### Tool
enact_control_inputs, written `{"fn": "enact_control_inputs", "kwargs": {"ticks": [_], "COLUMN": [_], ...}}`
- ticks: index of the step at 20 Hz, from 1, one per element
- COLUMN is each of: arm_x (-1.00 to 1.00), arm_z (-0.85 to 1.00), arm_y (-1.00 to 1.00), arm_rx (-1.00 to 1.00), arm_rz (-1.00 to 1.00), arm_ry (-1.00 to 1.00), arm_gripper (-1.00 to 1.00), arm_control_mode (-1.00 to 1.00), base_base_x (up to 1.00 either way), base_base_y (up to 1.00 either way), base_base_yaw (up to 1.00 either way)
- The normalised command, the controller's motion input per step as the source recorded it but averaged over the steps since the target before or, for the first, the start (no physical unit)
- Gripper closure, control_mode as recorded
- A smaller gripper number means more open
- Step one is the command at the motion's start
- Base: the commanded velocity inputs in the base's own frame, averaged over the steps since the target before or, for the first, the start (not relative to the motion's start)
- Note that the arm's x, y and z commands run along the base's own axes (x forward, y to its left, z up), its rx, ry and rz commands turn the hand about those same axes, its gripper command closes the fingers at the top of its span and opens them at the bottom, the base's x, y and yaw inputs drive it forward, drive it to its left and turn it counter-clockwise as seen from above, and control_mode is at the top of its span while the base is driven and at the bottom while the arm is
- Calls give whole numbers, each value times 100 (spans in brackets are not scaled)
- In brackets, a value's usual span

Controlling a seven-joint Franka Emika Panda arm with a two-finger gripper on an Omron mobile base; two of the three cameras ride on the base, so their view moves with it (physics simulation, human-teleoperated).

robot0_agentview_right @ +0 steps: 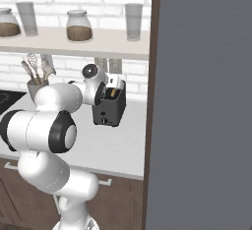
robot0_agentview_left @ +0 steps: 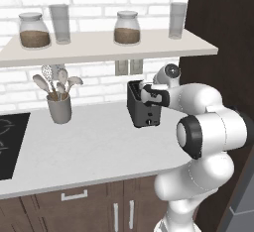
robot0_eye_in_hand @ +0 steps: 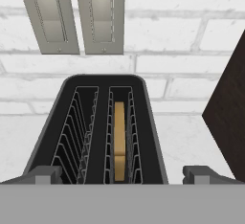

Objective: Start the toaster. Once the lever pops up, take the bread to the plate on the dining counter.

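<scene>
The dark toaster (robot0_agentview_left: 144, 112) (robot0_agentview_right: 109, 110) (robot0_eye_in_hand: 103, 122) stands on the white wall counter under the shelf. The bread (robot0_eye_in_hand: 119, 139) (robot0_agentview_right: 113, 93) sits upright in the toaster's right slot, and the left slot holds nothing. My gripper (robot0_agentview_left: 149, 93) (robot0_agentview_right: 105, 88) (robot0_eye_in_hand: 124, 175) hovers just above the toaster's top, pointing down at the slots. It is open, with its fingertips (robot0_eye_in_hand: 45, 174) spread narrower than the toaster body and nothing between them. The plate and the dining counter are out of view.
A grey crock of utensils (robot0_agentview_left: 59, 108) stands left of the toaster, with a black cooktop (robot0_agentview_left: 10, 142) beyond it. A shelf (robot0_agentview_left: 99, 47) with jars and glasses hangs overhead. A tall dark cabinet (robot0_agentview_left: 218, 28) (robot0_eye_in_hand: 229, 117) stands close on the toaster's right. Wall outlets (robot0_eye_in_hand: 72, 17) are behind it.
</scene>
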Motion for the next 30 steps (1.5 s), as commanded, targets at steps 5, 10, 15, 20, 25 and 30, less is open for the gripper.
{"fn": "enact_control_inputs", "kwargs": {"ticks": [5, 10, 15, 20, 25, 30], "arm_x": [0, 0, 0, 0, 0, 0], "arm_z": [0, 0, 0, 0, 0, 0], "arm_y": [0, 0, 0, 0, 0, 0], "arm_rx": [0, 0, 0, 0, 0, 0], "arm_rz": [0, 0, 0, 0, 0, 0], "arm_ry": [0, 0, 0, 0, 0, 0], "arm_gripper": [-100, -100, -100, -100, -100, -100], "arm_control_mode": [-100, -100, -100, -100, -100, -100], "base_base_x": [0, 0, 0, 0, 0, 0], "base_base_y": [0, 0, 0, 0, 0, 0], "base_base_yaw": [0, 0, 0, 0, 0, 0]}}
